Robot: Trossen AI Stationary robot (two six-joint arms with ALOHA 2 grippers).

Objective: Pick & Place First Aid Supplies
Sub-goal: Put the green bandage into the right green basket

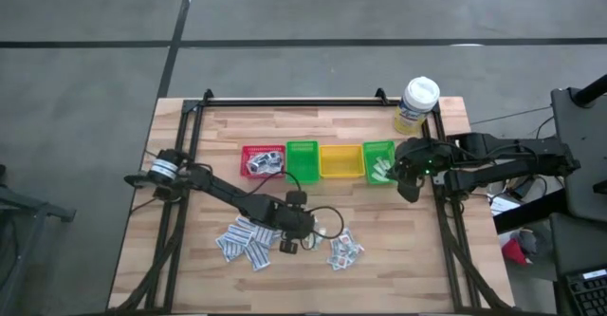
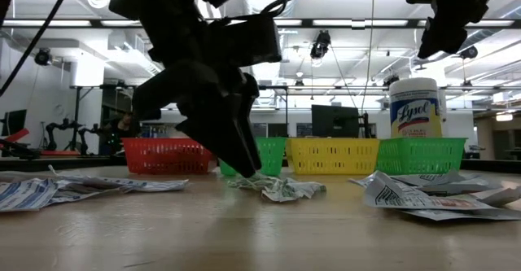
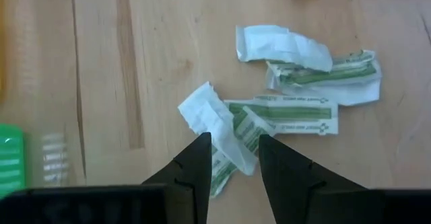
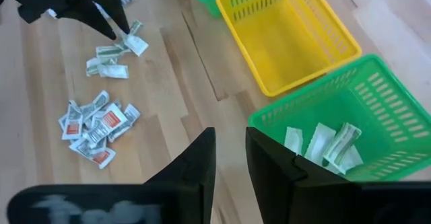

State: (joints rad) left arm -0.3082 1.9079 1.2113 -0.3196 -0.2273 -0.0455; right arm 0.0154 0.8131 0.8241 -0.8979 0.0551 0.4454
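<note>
Your left gripper (image 3: pixel 232 158) sits low at centre frame in the high view, fingers narrowly parted and closing on a crumpled green-striped packet (image 3: pixel 225 133) on the wooden table (image 1: pixel 190 269), with 2 more green-striped packets (image 3: pixel 316 69) lying just beyond it. Your right gripper (image 4: pixel 230 163) hangs above the right-hand green bin (image 4: pixel 377 96) at right of centre, fingers a narrow gap apart and holding nothing, several packets already inside that bin. Loose packets (image 1: pixel 245 242) lie lower left of centre, another pile (image 1: pixel 345 250) lower centre.
</note>
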